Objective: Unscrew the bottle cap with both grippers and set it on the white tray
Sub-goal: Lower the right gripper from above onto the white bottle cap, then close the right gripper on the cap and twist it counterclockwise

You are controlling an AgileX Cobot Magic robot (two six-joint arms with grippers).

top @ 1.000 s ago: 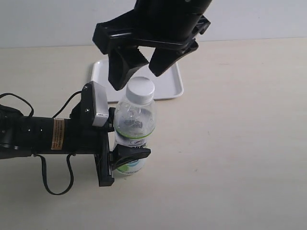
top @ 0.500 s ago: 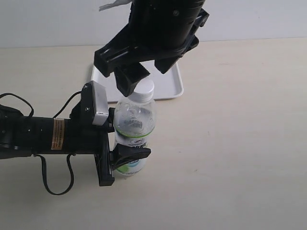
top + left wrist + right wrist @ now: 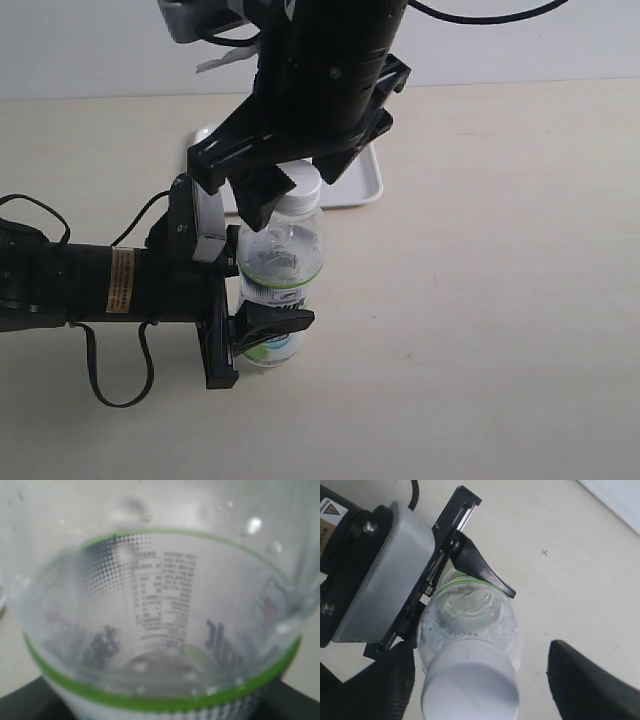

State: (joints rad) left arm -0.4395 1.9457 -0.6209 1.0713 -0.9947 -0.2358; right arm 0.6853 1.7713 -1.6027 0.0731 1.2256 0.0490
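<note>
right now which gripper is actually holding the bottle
The left gripper, clamped on the bottle low down; the right gripper hangs open on either side of the cap.

Ext. view: bright, even, diffuse light, seemingly from overhead, w/ no hard shadows, only faint soft shade on the table (image 3: 480, 320) by the base of the bottle (image 3: 283, 250). The right gripper (image 3: 295, 192) reads near-solid black, little detail. Left wrist cam: bottle fills the frame, far too close, soft all over; small white glare spots on the clear plastic, label print half-legible. Right wrist cam: bottle cap (image 3: 470, 687) washed-out white & blurry, fingers (image 3: 592, 687) at the frame edge out of focus, table behind sharp.
</note>
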